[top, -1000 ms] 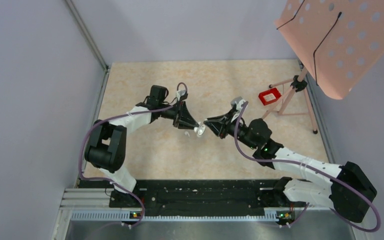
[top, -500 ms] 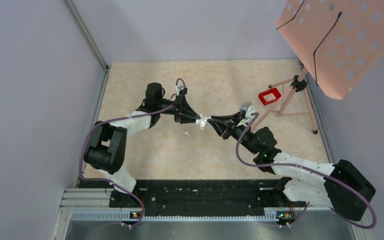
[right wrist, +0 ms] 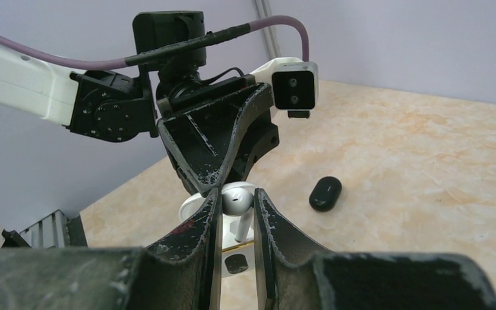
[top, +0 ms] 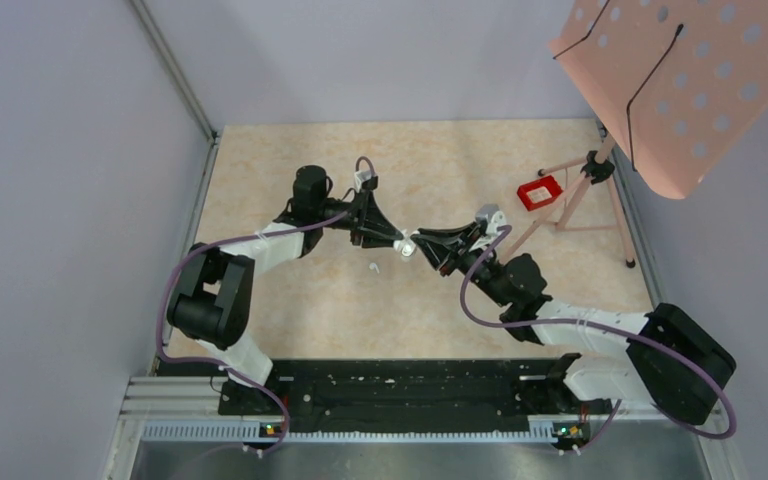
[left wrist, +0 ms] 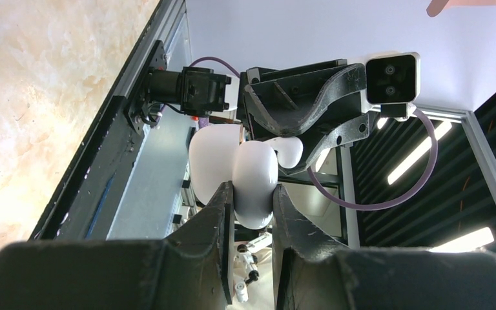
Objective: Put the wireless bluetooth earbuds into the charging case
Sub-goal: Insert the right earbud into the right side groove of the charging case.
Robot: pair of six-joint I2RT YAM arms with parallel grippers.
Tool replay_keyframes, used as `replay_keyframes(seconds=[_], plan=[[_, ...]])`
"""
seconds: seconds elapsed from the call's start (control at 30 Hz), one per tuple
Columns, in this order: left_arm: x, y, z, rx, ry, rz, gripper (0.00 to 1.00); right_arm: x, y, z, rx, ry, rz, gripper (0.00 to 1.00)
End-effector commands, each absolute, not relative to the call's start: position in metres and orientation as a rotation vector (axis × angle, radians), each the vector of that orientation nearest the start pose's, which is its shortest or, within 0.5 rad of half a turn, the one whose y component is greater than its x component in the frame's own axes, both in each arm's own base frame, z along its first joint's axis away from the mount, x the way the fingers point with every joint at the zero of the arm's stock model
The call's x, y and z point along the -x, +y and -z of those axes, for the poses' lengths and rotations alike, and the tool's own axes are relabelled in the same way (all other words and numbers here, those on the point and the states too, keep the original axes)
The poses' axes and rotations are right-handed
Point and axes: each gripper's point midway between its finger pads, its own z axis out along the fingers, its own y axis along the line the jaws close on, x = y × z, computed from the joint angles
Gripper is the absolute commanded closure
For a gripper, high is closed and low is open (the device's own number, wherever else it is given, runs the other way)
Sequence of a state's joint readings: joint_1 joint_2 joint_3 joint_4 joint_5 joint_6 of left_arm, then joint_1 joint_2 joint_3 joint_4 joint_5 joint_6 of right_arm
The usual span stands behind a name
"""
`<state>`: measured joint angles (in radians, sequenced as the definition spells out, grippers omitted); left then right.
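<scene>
Over the last second the right gripper had turned slightly and both grippers had lifted and met tip to tip over mid-table, a pose barely different from half a second before. The left gripper (top: pixel 397 240) was clamped narrowly on the white charging case (left wrist: pixel 256 177). The right gripper (top: pixel 418 243) pinched a white stemmed earbud (right wrist: pixel 237 199) just in front of that case.

The table (top: pixel 290 160) was pale marbled beige, boxed in by plain lilac walls (top: pixel 70 150). A pink perforated stand (top: pixel 680 90) leaned in at the far right, with a small red object (top: pixel 539 192) by its legs.

The case was glossy and rounded, showing two lobes, apparently hinged open. A second white earbud (top: pixel 371 266) lay on the table just below the grippers, and a black oval piece (right wrist: pixel 325 192) lay nearby.
</scene>
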<state>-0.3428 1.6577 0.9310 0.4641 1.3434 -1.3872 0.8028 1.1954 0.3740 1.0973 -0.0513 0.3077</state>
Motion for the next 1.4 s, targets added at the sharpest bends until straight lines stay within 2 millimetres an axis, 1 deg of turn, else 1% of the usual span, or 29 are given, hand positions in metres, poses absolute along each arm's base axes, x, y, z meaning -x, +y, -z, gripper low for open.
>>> replay_keyframes(seconds=[0.0, 0.3, 0.63, 0.73, 0.93, 1.03, 1.23, 1.37], plan=[[-0.246, -0.281, -0.253, -0.192, 2.311, 2.24, 1.0, -0.252, 0.292, -0.287, 0.346, 1.181, -1.002, 1.0], [-0.244, -0.283, -0.258, -0.22, 2.304, 2.245, 1.0, -0.257, 0.289, -0.279, 0.328, 1.182, -0.968, 1.0], [-0.244, -0.285, -0.266, -0.225, 2.284, 2.278, 1.0, -0.253, 0.287, -0.279, 0.315, 1.14, -0.994, 1.0], [-0.243, -0.285, -0.275, -0.224, 2.244, 2.319, 1.0, -0.251, 0.286, -0.277, 0.316, 1.134, -0.997, 1.0], [-0.238, -0.281, -0.301, -0.232, 2.121, 2.473, 1.0, -0.25, 0.282, -0.28, 0.3, 1.104, -0.993, 1.0], [-0.239, -0.283, -0.296, -0.233, 2.124, 2.483, 1.0, -0.25, 0.281, -0.282, 0.299, 1.092, -0.996, 1.0], [-0.238, -0.286, -0.298, -0.255, 2.123, 2.486, 1.0, -0.25, 0.279, -0.287, 0.292, 1.075, -0.983, 1.0], [-0.238, -0.286, -0.295, -0.246, 2.137, 2.489, 1.0, -0.251, 0.278, -0.291, 0.295, 1.055, -0.973, 1.0]])
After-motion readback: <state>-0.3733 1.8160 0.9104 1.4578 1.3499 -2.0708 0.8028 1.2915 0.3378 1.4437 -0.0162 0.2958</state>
